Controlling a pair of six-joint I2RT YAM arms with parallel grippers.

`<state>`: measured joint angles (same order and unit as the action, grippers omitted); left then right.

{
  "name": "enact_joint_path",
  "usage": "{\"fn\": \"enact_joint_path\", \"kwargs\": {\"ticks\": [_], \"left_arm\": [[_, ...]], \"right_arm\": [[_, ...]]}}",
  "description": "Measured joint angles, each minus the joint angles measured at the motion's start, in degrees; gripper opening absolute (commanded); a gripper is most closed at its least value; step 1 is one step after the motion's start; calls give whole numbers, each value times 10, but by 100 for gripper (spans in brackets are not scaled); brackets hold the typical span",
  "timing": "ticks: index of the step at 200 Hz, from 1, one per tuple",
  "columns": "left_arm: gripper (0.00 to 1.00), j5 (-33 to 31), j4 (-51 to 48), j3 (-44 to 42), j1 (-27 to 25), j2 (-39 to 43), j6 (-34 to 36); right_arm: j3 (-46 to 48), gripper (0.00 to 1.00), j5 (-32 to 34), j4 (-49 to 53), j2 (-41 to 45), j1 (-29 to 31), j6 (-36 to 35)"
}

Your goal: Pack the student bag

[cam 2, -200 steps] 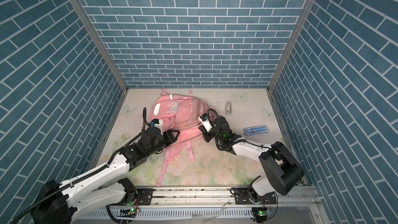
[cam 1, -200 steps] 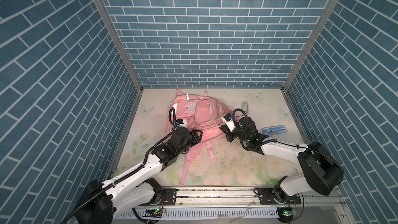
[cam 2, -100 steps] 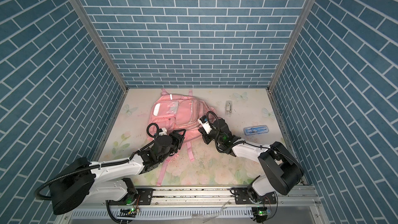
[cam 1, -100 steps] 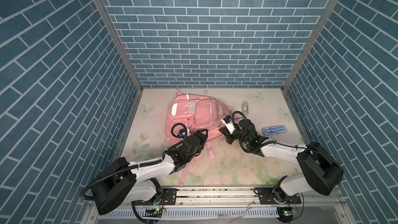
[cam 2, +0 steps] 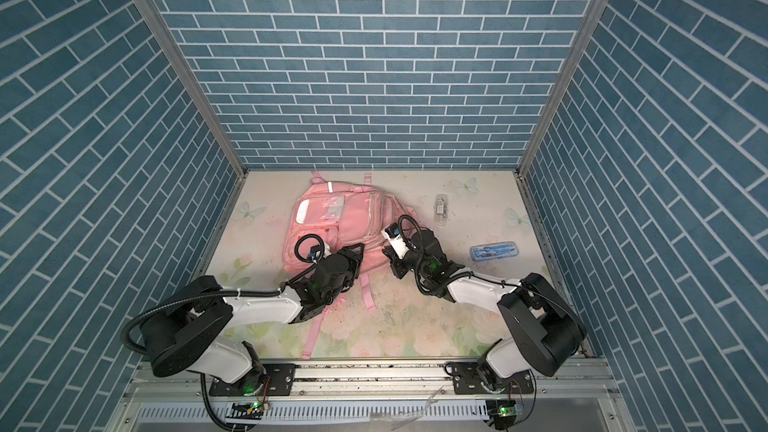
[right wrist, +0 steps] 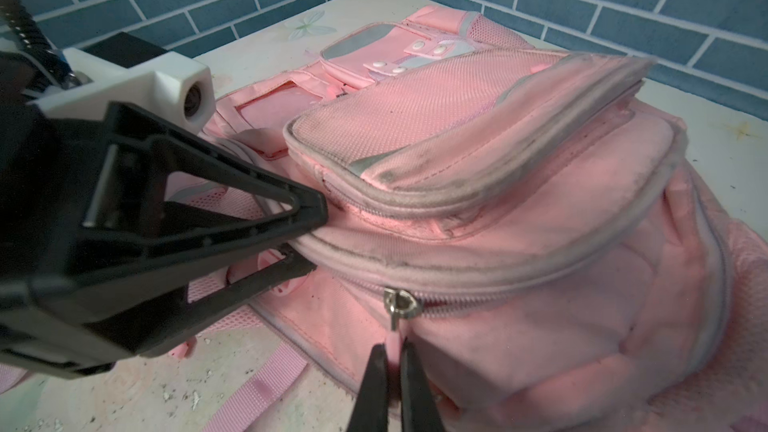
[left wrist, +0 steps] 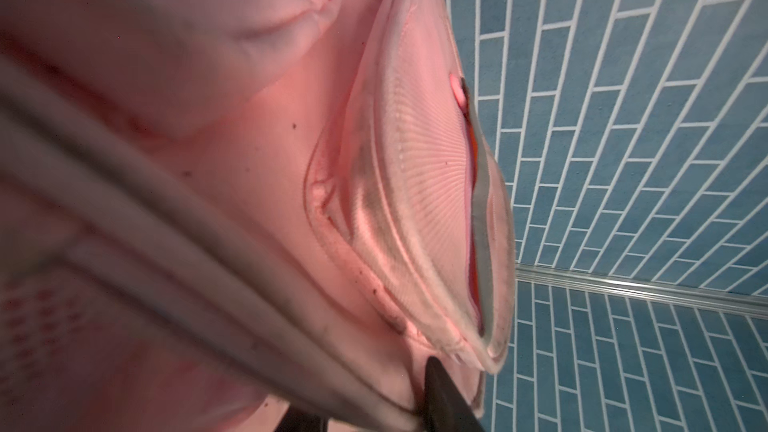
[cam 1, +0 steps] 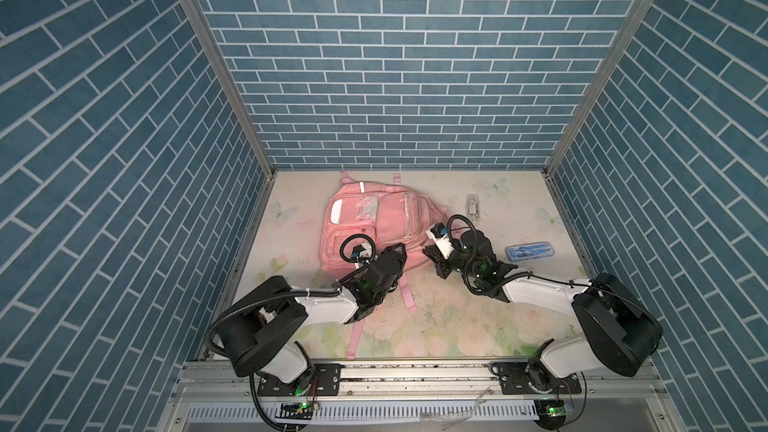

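The pink student bag [cam 1: 374, 218] [cam 2: 345, 218] lies flat at the back middle of the table, pockets up. My left gripper [cam 1: 398, 248] [cam 2: 358, 248] is at its near edge. In the right wrist view its black fingers [right wrist: 307, 209] are open around the piped rim of the bag [right wrist: 519, 243]. Pink fabric [left wrist: 249, 118] fills most of the left wrist view, with one fingertip [left wrist: 440, 401] pressed against it. My right gripper [cam 1: 425, 251] [right wrist: 390, 351] is shut on the pink zip pull that hangs from a metal slider [right wrist: 400, 305] on the bag's side.
A blue pencil case [cam 1: 530, 251] [cam 2: 493, 251] lies to the right of the bag. A small clear packet [cam 1: 472, 205] [cam 2: 441, 206] sits further back. Pink straps [cam 1: 405, 297] trail toward the front edge. Blue brick walls close in three sides.
My left arm has moved right along the bag's near edge, and its jaws are now open around the rim. The right gripper has stayed on the zip pull.
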<state>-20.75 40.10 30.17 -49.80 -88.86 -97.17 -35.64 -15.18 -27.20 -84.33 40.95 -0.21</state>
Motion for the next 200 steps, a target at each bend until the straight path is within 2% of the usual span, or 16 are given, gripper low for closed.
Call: {"fn": "enact_joint_path", "kwargs": {"ticks": [19,59,112,144,172,200], "left_arm": [[0,23,12,0,14,-7,10],[0,80,-27,3,41,26,60],[0,168,-91,-14,83,107,121],[0,265,-182,22,120,115,207],[0,310,-271,61,153,130,286],[0,348,-341,76,198,154,351]], "right_arm": [[0,0,3,6,-1,0,0],[0,0,2,6,0,-14,0],[0,0,-32,8,16,-89,-2],[-28,0,-69,32,-3,-134,-17],[-86,0,-80,64,-49,-159,-38],[-120,0,-105,100,-72,-156,-67]]}}
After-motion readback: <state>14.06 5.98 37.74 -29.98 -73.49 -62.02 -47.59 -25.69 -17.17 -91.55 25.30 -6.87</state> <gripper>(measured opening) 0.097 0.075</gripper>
